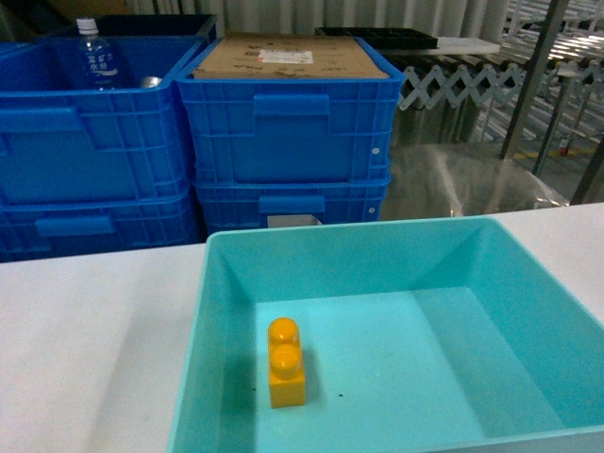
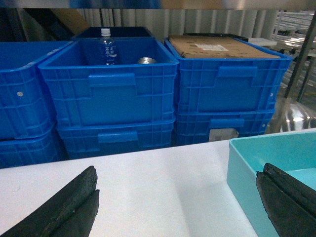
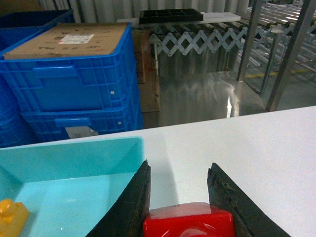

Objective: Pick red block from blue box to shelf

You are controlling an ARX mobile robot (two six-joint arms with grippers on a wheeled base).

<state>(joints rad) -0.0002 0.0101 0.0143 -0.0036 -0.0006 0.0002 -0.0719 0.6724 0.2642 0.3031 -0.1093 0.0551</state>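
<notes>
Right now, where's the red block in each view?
Head: not in it; the blue box holds only a yellow brick.
Left wrist: not in it.
Right wrist: red block at bottom centre, between the right gripper fingers, above the table's white top just right of the box.
Shared landmark: cardboard-topped blue crate.

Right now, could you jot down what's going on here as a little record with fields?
red block: clamped in the right tool, above the white table, outside the tub
blue box: on the table, holds only a yellow brick
left tool: open, holding nothing, over the table beside the tub
shelf: nothing placed on it yet
behind the table: stacked dark blue crates, one with a water bottle
</notes>
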